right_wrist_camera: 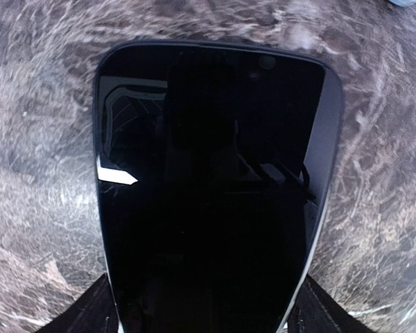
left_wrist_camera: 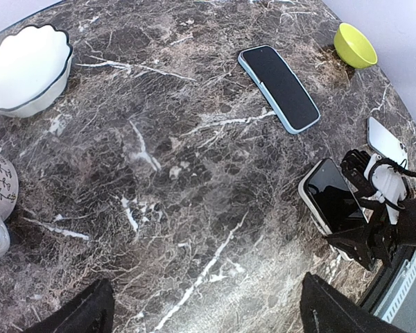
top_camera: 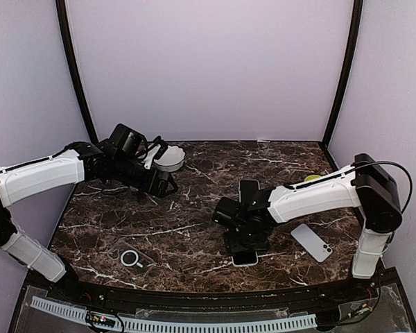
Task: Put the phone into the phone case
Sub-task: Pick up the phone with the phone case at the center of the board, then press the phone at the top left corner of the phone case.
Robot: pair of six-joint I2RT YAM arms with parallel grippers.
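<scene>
Phone (right_wrist_camera: 215, 194) pinched edgewise between right jaws.

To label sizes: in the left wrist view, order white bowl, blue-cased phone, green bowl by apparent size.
1. white bowl, partly cropped.
2. blue-cased phone.
3. green bowl, though farthest away, so true size unsure.

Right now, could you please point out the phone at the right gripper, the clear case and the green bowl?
phone (right_wrist_camera: 215, 187), right wrist view, middle of its screen.
clear case (top_camera: 130, 259), top external view, its white ring.
green bowl (left_wrist_camera: 354, 44), left wrist view, its inner hollow.
</scene>
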